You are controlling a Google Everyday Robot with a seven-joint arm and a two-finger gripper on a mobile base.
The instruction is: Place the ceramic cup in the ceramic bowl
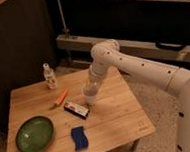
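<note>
The ceramic cup, small and white, stands near the middle of the wooden table. My gripper is right over the cup, at its rim, at the end of the white arm that reaches down from the upper right. The ceramic bowl, shallow and dark green, sits at the table's front left corner, well to the left of the cup and nearer the front. Nothing is in the bowl.
A small clear bottle stands at the back left. An orange stick-like object and a dark flat packet lie between cup and bowl. A blue sponge lies near the front edge, right of the bowl.
</note>
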